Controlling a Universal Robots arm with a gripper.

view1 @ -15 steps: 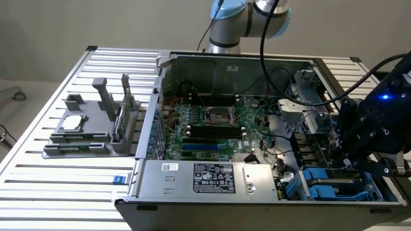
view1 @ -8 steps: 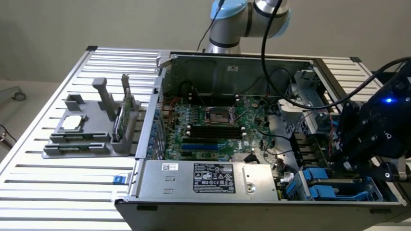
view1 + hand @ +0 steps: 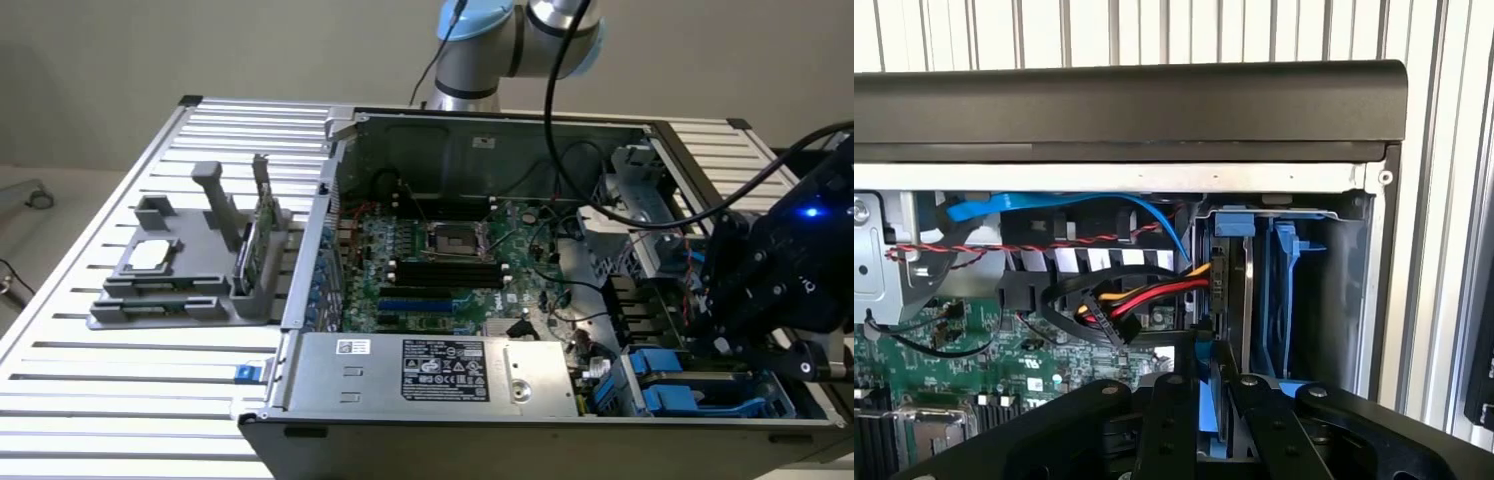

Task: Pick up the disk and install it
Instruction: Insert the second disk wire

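End effector (image 3: pixel 1212 400) clamped narrow on disk (image 3: pixel 1206 395) (blue carrier edge between fingers), held on edge at drive cage (image 3: pixel 1286 290) in case corner. Keep disk parallel to cage rails; avoid cable bundle (image 3: pixel 1139 295).

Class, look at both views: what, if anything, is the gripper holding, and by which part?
The gripper holds the disk, pinching the blue carrier edge nearest the wrist camera, inside the drive cage.

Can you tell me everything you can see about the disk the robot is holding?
The disk stands on edge in the blue drive cage at the computer case's corner. Its thin grey metal edge shows, framed by a blue plastic carrier. The gripper is clamped on the carrier's near end. Red, yellow and black wires meet a plug at its side.
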